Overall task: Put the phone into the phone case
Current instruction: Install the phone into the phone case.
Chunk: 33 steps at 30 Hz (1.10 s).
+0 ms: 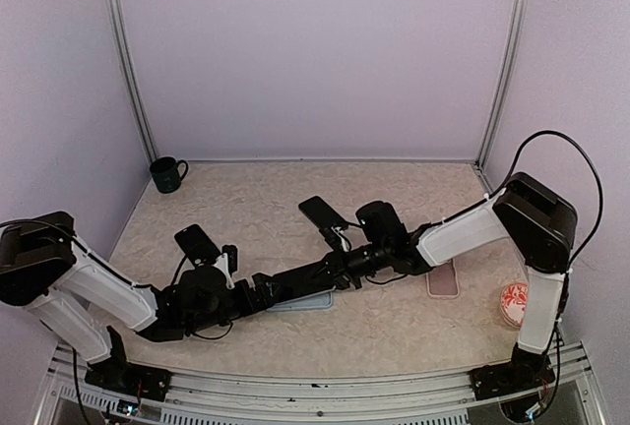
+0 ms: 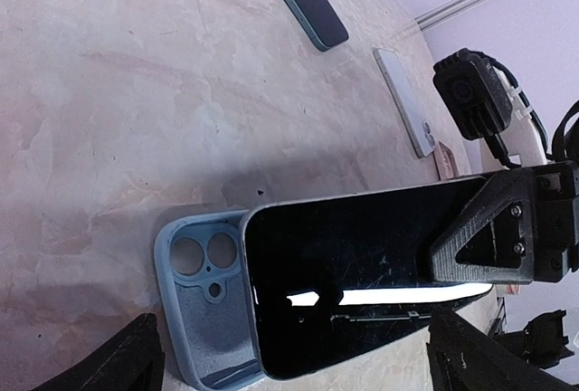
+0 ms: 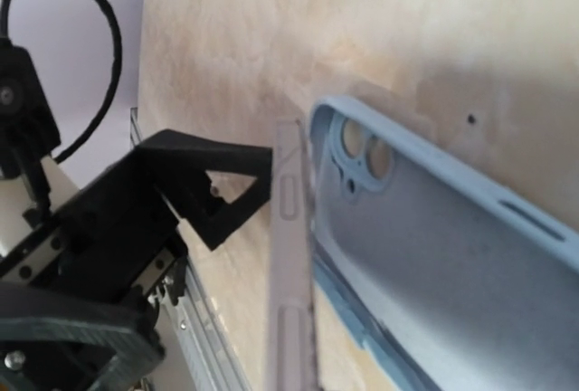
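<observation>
Top external: you've got the table [image 1: 394,336] with both arms meeting mid-table. Your right gripper [image 1: 337,268] is clamped tight on the phone [image 2: 362,273], which is screen up and tilted over the light blue phone case [image 2: 194,291]. It's not seated, and the camera-cutout end is uncovered. Your left gripper [image 2: 297,355] is spread fully wide just beside the case, gripping nothing. The case lies flat, open side up. A dark green mug [image 1: 167,175] sits in the back-left corner, well apart.
</observation>
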Available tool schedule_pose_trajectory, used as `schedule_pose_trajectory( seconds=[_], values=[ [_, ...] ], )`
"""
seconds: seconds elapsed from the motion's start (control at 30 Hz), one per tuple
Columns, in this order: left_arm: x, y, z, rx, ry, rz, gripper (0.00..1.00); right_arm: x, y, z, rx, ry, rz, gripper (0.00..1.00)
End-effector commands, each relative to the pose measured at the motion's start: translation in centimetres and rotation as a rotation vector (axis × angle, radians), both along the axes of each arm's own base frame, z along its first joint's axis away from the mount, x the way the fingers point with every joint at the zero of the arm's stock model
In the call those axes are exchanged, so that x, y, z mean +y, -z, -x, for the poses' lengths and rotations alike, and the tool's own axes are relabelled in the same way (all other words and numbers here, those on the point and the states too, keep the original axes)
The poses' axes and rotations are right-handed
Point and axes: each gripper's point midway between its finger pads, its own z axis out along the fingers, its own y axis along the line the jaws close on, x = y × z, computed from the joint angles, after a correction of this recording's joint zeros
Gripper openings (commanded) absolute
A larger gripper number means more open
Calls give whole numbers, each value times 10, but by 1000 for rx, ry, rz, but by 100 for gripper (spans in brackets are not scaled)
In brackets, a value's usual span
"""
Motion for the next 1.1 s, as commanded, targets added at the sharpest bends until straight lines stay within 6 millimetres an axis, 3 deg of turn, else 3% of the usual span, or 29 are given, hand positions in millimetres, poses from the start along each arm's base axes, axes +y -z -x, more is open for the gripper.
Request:
schedule_pose_trajectory(
  seconds=[0.0,0.77,1.07],
  values=[
    [-9,-6,-1,-22,21,11,99,1,-3,2,9,-21,-54,0],
    [-16,-1,3,-14,51,22,99,0,23,5,73,-6,-47,0],
    [-18,2,5,-5,58,27,99,1,23,3,94,4,-69,0]
  ],
)
